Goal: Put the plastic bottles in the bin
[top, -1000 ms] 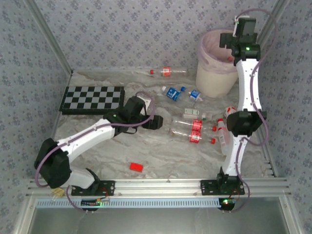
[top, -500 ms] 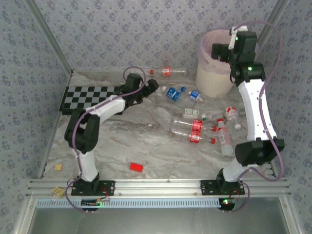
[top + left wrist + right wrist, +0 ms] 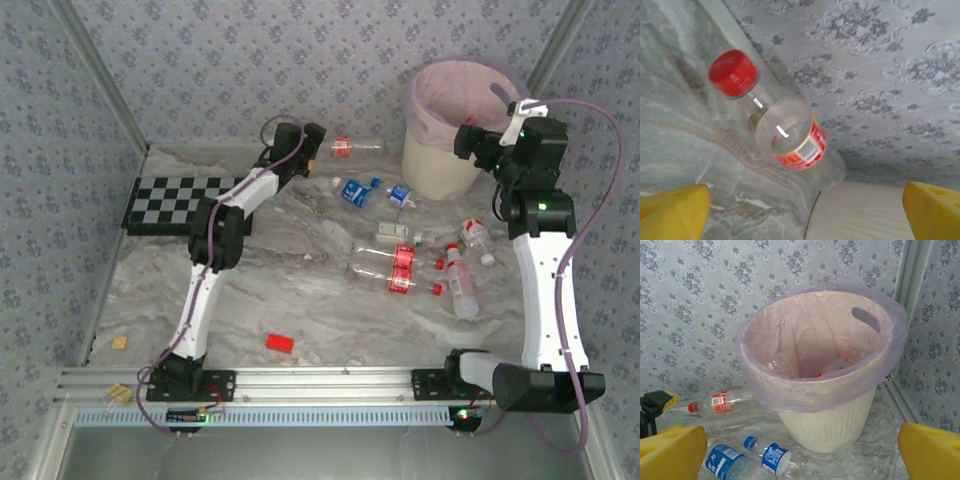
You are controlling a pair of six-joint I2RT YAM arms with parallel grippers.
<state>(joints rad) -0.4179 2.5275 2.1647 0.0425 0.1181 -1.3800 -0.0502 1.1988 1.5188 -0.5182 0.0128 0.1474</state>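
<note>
My left gripper (image 3: pixel 800 220) is spread wide, with one yellow fingertip (image 3: pixel 670 212) in each lower corner of the wrist frame and nothing between them. Above them, mid-frame, a red-capped bottle (image 3: pixel 787 135) lies on its side on the marble counter (image 3: pixel 685 140), against the patterned wall (image 3: pixel 880 60).

My right gripper (image 3: pixel 470 142) is open and empty too. In the top view it sits in the upper right, against the right side of the bin (image 3: pixel 420 160). Its wrist camera looks down into the pink liner, where a few bottles lie, one with a red cap (image 3: pixel 845 354).

Two blue-labelled bottles (image 3: pixel 352 190) lie just left of the bin's base. Several red-labelled bottles (image 3: pixel 385 258) are scattered centre right on the counter.
</note>
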